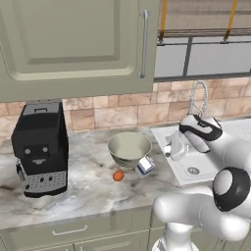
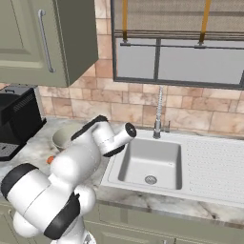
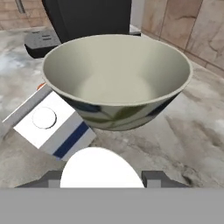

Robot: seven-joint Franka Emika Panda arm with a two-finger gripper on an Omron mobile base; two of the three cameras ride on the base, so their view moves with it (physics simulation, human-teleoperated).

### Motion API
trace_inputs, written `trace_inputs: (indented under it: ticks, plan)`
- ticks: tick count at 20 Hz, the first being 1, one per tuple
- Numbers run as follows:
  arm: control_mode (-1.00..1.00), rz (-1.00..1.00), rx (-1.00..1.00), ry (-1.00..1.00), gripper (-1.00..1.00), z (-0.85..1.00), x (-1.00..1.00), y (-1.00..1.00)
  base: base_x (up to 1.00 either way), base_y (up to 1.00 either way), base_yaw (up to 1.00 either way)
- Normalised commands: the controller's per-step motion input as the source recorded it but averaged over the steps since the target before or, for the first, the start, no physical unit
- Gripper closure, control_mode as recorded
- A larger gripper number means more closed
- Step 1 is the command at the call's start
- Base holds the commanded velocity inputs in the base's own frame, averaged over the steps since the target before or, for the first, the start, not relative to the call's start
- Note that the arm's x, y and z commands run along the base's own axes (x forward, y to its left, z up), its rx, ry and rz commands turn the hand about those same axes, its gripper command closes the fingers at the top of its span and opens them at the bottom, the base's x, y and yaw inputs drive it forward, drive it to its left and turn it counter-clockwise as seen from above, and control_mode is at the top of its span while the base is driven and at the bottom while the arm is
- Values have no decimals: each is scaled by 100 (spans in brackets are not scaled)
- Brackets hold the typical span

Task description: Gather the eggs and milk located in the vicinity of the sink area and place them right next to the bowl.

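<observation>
Pincer (image 3: 99, 178) pressed together (nothing pinched); milk (image 3: 52, 124) just ahead, touching bowl (image 3: 118, 83).

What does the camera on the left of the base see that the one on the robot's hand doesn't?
Left base view alone: the whole coffee machine, the egg on the counter, the sink with its faucet, and the cabinet door above.
Hand view alone: the bowl's dark patterned underside and the round cap on the milk carton.
Both: the bowl with the milk carton tilted against it, on the marble counter.
</observation>
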Motion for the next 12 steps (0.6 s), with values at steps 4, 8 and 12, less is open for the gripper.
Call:
trace_inputs:
  ticks: [4,8,12]
  plan:
    - [-100,2,0,0,100,-17,25,4,0,0,0]
    - [-100,0,0,-4,100,-12,14,3,0,0,0]
    - [-100,0,0,-1,100,-19,11,1,0,0,0]
